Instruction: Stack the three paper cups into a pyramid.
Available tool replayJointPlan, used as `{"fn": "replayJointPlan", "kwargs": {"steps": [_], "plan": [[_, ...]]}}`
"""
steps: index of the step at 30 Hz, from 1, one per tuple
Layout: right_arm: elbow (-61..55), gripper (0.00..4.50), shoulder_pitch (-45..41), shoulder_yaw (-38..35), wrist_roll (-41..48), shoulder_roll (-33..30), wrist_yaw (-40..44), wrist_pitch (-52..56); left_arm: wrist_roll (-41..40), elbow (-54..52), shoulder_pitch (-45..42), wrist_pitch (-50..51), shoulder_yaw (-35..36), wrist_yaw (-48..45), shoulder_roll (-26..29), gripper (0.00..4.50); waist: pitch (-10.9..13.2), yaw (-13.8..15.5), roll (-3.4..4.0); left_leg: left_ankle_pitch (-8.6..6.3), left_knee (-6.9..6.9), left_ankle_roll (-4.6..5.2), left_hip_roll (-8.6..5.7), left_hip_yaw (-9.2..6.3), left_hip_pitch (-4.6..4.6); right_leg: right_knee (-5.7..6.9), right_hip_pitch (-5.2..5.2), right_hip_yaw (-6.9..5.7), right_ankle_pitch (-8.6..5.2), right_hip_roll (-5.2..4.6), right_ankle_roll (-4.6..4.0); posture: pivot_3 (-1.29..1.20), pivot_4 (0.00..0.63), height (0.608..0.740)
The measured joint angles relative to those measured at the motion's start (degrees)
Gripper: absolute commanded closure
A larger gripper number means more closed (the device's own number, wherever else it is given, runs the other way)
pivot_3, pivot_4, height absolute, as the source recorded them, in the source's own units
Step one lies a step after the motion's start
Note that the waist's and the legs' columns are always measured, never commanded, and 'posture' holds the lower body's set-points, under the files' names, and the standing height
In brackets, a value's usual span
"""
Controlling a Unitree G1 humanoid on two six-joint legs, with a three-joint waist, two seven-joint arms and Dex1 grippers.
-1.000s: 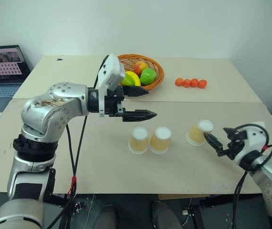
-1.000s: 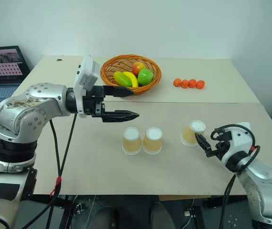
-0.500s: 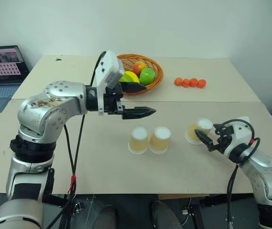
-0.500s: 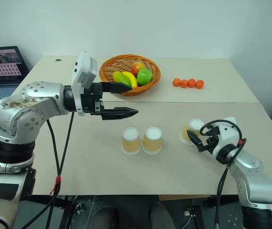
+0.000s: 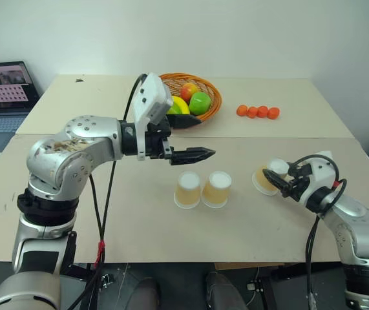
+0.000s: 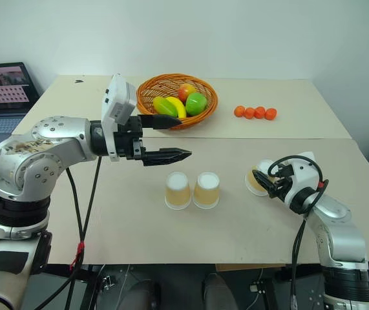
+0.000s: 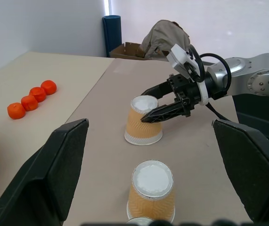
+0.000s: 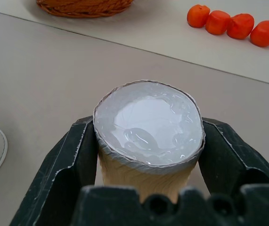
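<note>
On your table (image 5: 74, 219): left tool (image 5: 196, 138), fingers wide and empty, left of centre above the pair. Right tool (image 5: 278, 183), lower right, clamped on the third cup (image 5: 266, 178). Two cups (image 5: 189, 189) (image 5: 217, 188), inverted, touching, at centre. Step in hand, by my reading: grasping the top cup. Next, lift it and centre it over the pair's seam.

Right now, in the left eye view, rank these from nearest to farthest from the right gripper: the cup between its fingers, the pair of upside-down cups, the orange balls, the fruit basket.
1. Third paper cup, clamped in the right gripper.
2. Pair of upside-down cups, mid-table, towards the robot's left.
3. Orange balls, on the far table.
4. Fruit basket, far back, left of the balls.
</note>
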Motion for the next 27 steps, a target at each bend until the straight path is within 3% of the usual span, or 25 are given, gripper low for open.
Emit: {"fn": "replayJointPlan", "kwargs": {"steps": [3, 9, 15, 24, 27], "plan": [[0.0, 1.73, -0.7, 0.1, -0.1, 0.0, 0.0, 0.0, -0.2, -0.2, 1.1, 0.3, 0.1, -0.1, 1.1, 0.00, 0.0, -0.1, 0.01, 0.00, -0.02, 0.00, 0.01, -0.01, 0.02, 0.02, -0.02, 0.00, 0.00, 0.01, 0.00, 0.00, 0.150, 0.734], [-2.6, 1.73, -2.5, 0.0, 0.4, -4.6, 1.4, 4.5, 1.8, 0.0, 11.8, -1.9, 3.9, -4.1, 11.3, 0.00, 0.1, -0.4, 0.13, 0.00, -0.03, 0.00, 0.01, 0.00, -0.02, 0.01, -0.07, 0.01, 0.01, 0.01, -0.04, 0.00, 0.150, 0.734], [-11.9, 1.73, -11.0, 3.1, 2.8, -14.7, 6.6, 12.9, 4.1, -0.8, 19.2, -7.0, 5.1, -2.0, 8.7, 0.00, 0.1, 0.4, 0.10, 0.00, -0.01, 0.00, 0.03, -0.07, -0.03, -0.04, -0.02, -0.11, -0.01, -0.01, -0.03, 0.00, 0.150, 0.734], [-17.6, 1.73, -29.4, 9.8, 11.9, -17.5, 12.4, 26.7, 4.7, -4.1, 25.5, -9.1, 4.6, 1.0, 3.9, 0.00, 0.2, 0.2, 0.12, 0.00, -0.02, 0.00, 0.01, -0.07, -0.16, -0.08, -0.12, -0.12, 0.16, -0.07, -0.28, 0.00, 0.150, 0.734], [-19.5, 1.73, -30.2, 11.6, 14.4, -15.7, 12.0, 30.5, 5.3, -4.1, 26.3, -9.8, 3.9, 1.0, 3.6, 0.00, 0.2, 0.3, 0.10, 0.00, 0.00, 0.00, -0.02, -0.08, -0.20, -0.08, -0.12, -0.13, 0.16, -0.09, -0.28, 0.00, 0.150, 0.734]]}}
